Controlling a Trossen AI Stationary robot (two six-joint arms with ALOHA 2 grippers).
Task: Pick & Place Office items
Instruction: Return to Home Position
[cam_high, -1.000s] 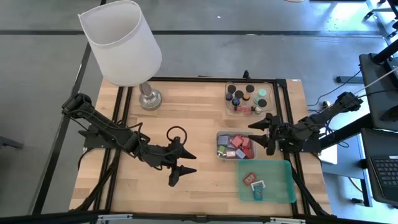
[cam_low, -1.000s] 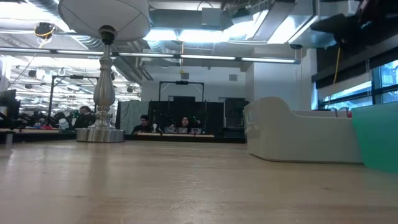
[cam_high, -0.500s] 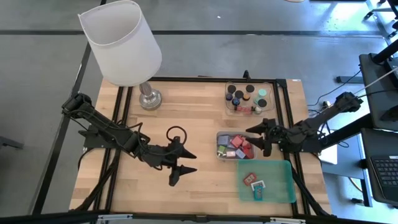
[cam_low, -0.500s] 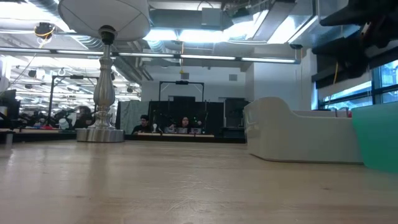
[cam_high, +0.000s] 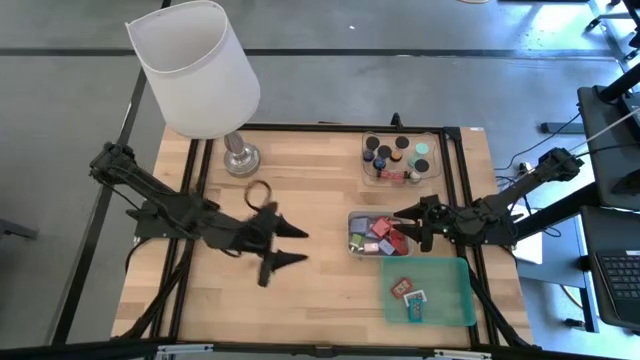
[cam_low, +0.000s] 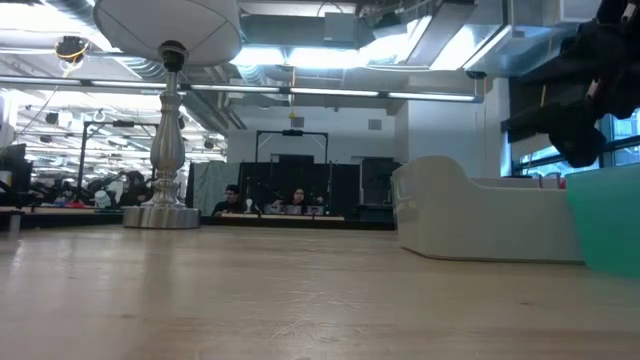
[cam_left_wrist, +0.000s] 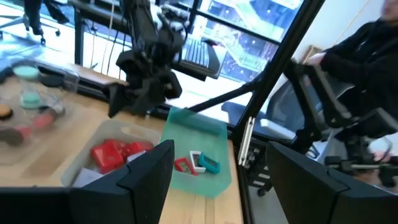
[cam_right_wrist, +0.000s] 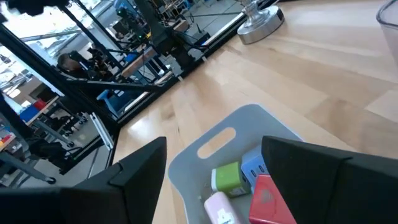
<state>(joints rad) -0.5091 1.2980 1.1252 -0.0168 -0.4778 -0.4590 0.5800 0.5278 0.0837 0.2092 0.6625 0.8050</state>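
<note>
Left end effector (cam_high: 303, 246) hovers over bare worktop (cam_high: 320, 190), left of centre, well apart from every tray. It is spread wide and holds nothing. Left wrist view agrees: left fingers (cam_left_wrist: 146, 177) far apart, gap empty.

Right end effector (cam_high: 409, 230) hangs above the right edge of the grey tray (cam_high: 349, 222), also wide open with nothing between the tips. Right wrist view shows the right fingers (cam_right_wrist: 137, 171) spread over that tray.

All office items sit in trays.
- **Grey tray**, mid-right of the worktop: a pile of small blocks (cam_high: 378, 233) in red, pink, lavender and blue. A green block (cam_right_wrist: 227, 177) and a pink block (cam_right_wrist: 219, 208) lie toward its handle end.
- **Clear tray** (cam_high: 366, 140), toward the top of the high view, right of centre: small coloured jars and bottles, several with black lids.
- **Green tray** (cam_high: 452, 292), at the lower right corner of the high view, just beside the grey tray: three small pieces (cam_high: 409, 296), one red, one white, one teal, bunched at its left side.

Lamp (cam_high: 195, 65) with a white shade stands at the upper left of the worktop, base well apart from the trays.

A person in dark clothes (cam_left_wrist: 367, 56) shows beyond the worktop in the left wrist view. Seated people (cam_low: 297, 199) are far back in the low view.
</note>
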